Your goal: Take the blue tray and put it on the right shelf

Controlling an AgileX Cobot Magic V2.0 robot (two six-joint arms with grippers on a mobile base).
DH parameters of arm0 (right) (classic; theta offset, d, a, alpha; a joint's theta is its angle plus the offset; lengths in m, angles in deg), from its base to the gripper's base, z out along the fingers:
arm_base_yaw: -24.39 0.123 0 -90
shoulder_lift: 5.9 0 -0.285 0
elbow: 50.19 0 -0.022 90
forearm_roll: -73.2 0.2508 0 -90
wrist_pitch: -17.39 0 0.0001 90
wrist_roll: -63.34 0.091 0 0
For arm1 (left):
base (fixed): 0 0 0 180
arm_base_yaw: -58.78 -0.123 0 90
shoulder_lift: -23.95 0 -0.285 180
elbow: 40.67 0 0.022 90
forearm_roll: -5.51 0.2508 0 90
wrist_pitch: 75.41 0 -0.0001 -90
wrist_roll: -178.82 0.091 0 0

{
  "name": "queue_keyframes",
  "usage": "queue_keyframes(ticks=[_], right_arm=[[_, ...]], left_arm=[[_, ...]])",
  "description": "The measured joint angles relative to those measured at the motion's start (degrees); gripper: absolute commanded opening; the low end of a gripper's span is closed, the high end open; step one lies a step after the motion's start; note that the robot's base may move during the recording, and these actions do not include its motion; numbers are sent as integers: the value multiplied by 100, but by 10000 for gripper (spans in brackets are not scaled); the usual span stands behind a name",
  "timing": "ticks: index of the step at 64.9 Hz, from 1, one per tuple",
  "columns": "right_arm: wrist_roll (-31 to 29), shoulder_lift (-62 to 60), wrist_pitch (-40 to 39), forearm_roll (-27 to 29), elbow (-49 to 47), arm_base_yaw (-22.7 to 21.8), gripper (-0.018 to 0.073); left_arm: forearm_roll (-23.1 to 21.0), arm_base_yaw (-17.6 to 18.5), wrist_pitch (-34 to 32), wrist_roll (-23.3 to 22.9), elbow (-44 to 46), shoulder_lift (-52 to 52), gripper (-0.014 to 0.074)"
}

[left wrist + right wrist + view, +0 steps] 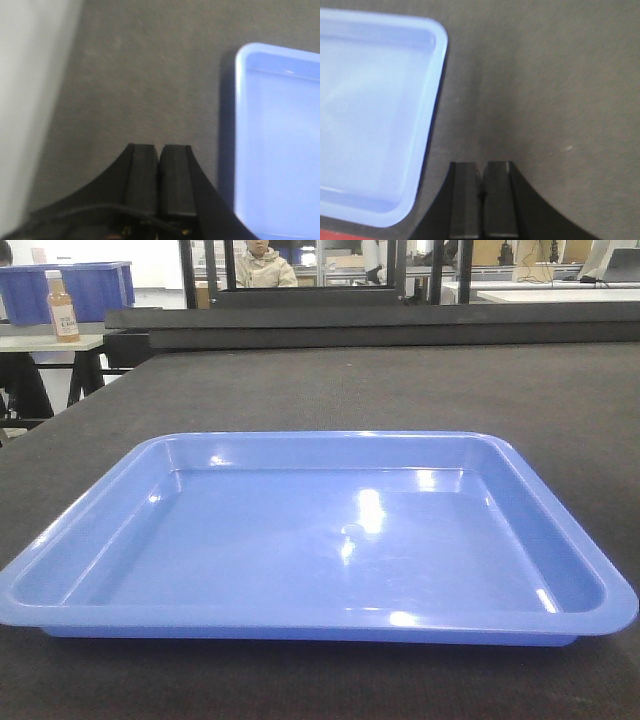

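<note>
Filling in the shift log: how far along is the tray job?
Done: nothing yet. The blue tray lies flat and empty on the dark table. In hand: the left gripper and right gripper sit on either side of the tray, jaws shut, clear of its rim. Left: open, grip the rim, lift, and carry it to the right shelf, which none of these views shows.

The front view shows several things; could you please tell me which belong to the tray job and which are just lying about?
Job: blue tray, flat on the dark table; left hand, shut; right hand, shut.
Lying about: dark-blue bin, bottle, seated person, all far behind.
</note>
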Motion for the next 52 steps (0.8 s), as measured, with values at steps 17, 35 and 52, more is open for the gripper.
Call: queue_keyframes(ticks=[17, 35, 52], right_arm=[[913, 1308, 63, -116, -11, 239, 56], [2479, 2054, -256, -928, -11, 1407, 56], [2909, 2703, -138, -894, -365, 1933, 56]], left_arm=[[-54, 633, 80, -246, 315, 1146, -42], [1239, 1839, 253, -1920, 1000, 2309, -41], [1104, 2220, 907, -2021, 1904, 3258, -42]])
